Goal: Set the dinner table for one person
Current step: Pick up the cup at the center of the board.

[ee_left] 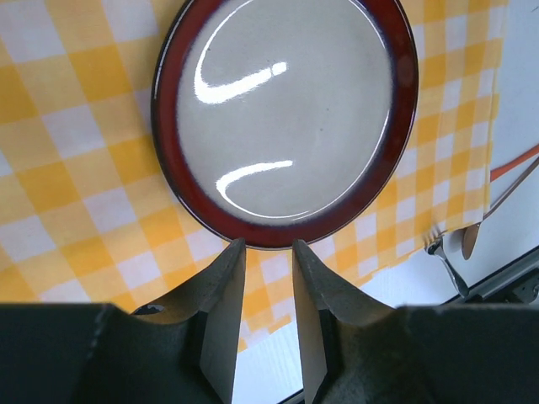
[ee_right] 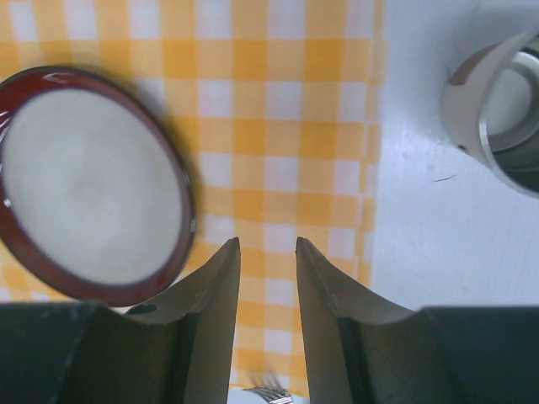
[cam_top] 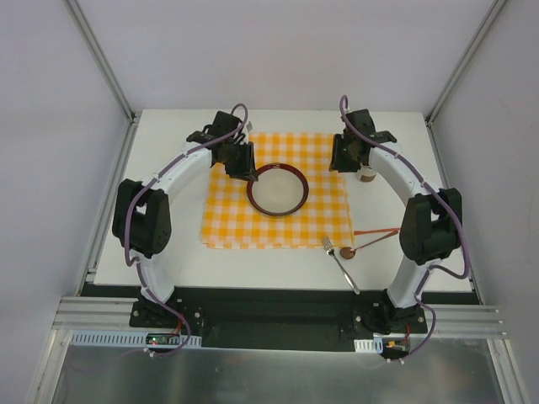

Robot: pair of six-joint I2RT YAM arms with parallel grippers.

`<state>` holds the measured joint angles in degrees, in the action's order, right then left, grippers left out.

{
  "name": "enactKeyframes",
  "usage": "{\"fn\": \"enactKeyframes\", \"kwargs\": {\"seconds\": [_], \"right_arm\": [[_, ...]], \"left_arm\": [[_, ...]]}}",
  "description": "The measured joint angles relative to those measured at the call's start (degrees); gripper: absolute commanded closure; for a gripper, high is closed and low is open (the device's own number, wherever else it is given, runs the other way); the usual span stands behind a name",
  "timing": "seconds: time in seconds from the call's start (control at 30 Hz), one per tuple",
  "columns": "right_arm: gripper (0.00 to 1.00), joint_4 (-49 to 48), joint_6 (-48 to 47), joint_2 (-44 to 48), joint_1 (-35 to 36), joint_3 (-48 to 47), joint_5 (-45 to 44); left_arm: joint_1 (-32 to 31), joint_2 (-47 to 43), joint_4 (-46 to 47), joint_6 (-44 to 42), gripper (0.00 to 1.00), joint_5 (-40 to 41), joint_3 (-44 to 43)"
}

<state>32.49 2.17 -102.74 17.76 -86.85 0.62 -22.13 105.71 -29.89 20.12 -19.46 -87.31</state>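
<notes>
Both left gripper (ee_left: pixel 268 246) and right gripper (ee_right: pixel 268 244) gaped narrowly, empty; glossy round plate (ee_left: pixel 286 109) sat on checked cloth (ee_left: pixel 76 151); metal cup (ee_right: pixel 493 118) was cropped.

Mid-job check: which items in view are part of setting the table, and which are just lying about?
For the job: dinner table, checked cloth, plate, fork, spoon, cup.
Lying about: possibly the thin orange stick; its purpose is unclear.

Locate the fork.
Top view: the fork lies with its handle on the white table and its tines on the near edge of the checked cloth, by the near-right corner, beside the spoon.
</notes>
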Motion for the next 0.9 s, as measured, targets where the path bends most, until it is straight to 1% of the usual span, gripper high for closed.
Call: {"fn": "enactKeyframes", "kwargs": {"seconds": [0.17,0.33,0.43,0.63,0.9], "right_arm": [[0.64,0.31,-0.59,-3.69,-5.86,-1.07,1.68],[0.64,0.42,-0.96,-7.17,-11.34,-5.09,4.2],[0.64,0.55,-1.01,-8.9,-12.83,-8.15,4.94],[0.64,0.72,-1.97,-11.91,-13.57,-12.31,6.29],[0.64,1.05,-2.47,-14.12,-16.11,-13.55,7.34]], "left_arm": [[-1.14,0.26,0.07,0.0,0.74,-0.02,-0.04],[-1.18,2.95,0.13,0.02,0.74,-0.11,-1.31],[-1.16,4.79,0.22,0.02,0.75,-0.13,-1.84],[-1.18,7.13,0.15,0.0,0.75,-0.26,-2.45],[-1.18,9.55,0.2,0.0,0.75,-0.98,-4.52]]}}
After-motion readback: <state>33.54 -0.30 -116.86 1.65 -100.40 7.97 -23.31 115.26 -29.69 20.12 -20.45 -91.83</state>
